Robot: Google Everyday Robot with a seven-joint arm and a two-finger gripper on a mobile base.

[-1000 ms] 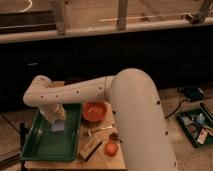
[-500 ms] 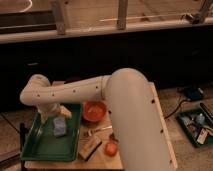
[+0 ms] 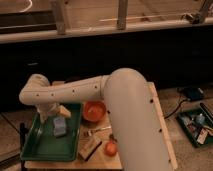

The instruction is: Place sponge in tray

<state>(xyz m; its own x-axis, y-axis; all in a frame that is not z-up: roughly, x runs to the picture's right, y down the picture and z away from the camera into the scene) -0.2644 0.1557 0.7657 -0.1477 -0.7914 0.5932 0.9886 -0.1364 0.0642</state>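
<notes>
The pale blue sponge [image 3: 60, 126] lies inside the green tray [image 3: 37, 150], in its upper middle part. The tray sits at the left end of the wooden table. My white arm reaches from the right foreground across to the left and bends down over the tray. The gripper [image 3: 49, 114] hangs just above the tray's back edge, up and to the left of the sponge. It is partly hidden by the arm's end. It does not touch the sponge.
A round orange bowl [image 3: 94, 110] stands right of the tray. A tan-brown block [image 3: 91, 148], an orange fruit [image 3: 111, 148] and a utensil [image 3: 98, 131] lie on the table in front. A bin with items [image 3: 197, 125] sits on the floor at right.
The sponge still rests in the tray. The arm's end has barely moved.
</notes>
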